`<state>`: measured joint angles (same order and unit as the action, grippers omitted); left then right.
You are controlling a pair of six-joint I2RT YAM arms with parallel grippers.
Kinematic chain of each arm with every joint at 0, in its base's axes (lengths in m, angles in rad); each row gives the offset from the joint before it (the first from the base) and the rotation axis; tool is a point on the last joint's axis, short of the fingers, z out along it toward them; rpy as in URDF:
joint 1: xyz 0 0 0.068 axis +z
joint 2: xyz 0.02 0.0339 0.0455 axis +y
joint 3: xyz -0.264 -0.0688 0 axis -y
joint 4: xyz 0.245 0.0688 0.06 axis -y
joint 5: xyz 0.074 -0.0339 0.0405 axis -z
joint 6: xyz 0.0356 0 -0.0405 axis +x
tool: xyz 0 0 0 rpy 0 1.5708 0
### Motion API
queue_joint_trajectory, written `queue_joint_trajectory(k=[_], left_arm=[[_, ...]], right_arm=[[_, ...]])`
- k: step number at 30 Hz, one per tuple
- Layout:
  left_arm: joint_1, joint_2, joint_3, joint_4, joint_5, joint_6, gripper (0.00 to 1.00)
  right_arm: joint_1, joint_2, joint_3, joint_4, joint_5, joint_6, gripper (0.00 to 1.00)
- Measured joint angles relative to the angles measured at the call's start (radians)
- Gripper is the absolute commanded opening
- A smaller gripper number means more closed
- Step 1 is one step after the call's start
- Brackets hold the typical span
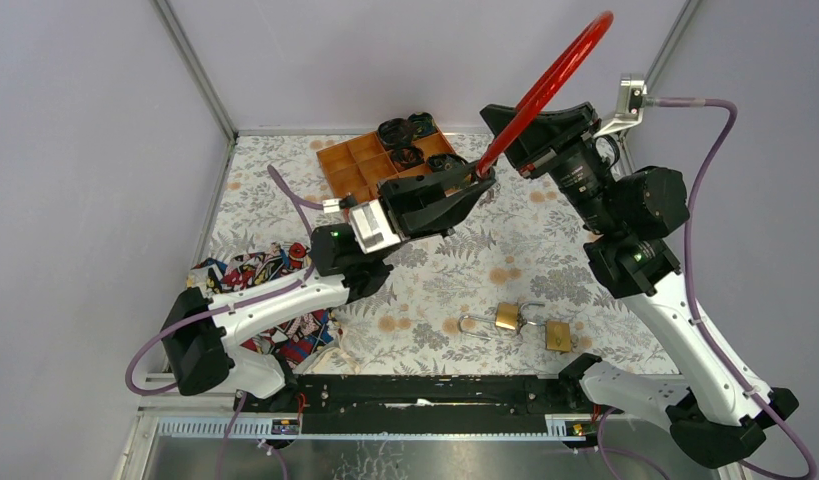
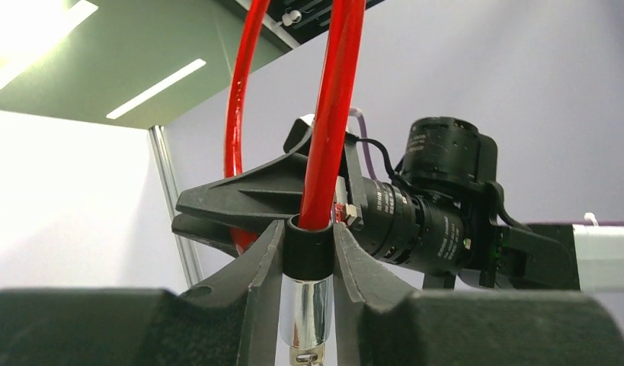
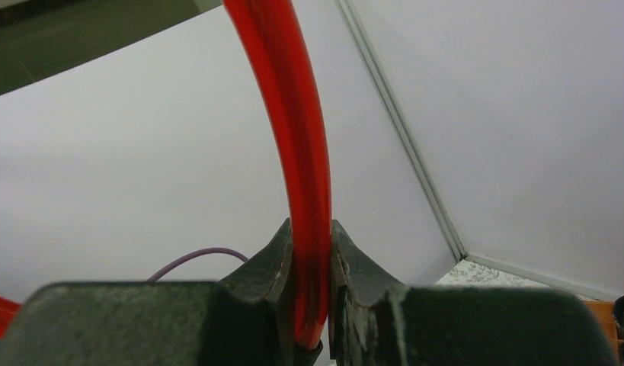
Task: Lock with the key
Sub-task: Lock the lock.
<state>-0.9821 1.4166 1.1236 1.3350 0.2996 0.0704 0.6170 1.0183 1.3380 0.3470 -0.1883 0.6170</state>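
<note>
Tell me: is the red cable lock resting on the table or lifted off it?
Lifted off. The left pincer clamps the red cable lock at its black end collar; the right pincer clamps its red cable.

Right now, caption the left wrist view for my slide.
The left gripper clamps the black collar of the red cable lock; beyond, the right gripper pinches the same lock.

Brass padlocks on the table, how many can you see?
2. One brass padlock lies on the floral tablecloth near the front edge; the second brass padlock lies just to its right. Others could be hidden under the arms.
</note>
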Motion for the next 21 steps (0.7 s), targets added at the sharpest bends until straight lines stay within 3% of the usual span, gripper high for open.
queue_joint_trajectory(k=[8,12,14,21], left_arm=[[-0.005,0.002,0.043,-0.068,-0.183,-0.076,0.39],[-0.002,0.002,0.058,-0.111,-0.285,-0.095,0.27],[-0.002,0.002,0.058,-0.125,-0.307,-0.107,0.25],[0.017,-0.008,0.058,-0.170,-0.296,-0.212,0.44]], right_arm=[[-0.009,0.010,-0.001,0.021,0.063,0.017,0.00],[-0.008,0.010,-0.001,0.013,0.037,0.008,0.00],[-0.008,0.011,-0.001,0.008,0.037,0.002,0.00],[-0.008,0.015,-0.001,0.002,0.014,0.002,0.00]])
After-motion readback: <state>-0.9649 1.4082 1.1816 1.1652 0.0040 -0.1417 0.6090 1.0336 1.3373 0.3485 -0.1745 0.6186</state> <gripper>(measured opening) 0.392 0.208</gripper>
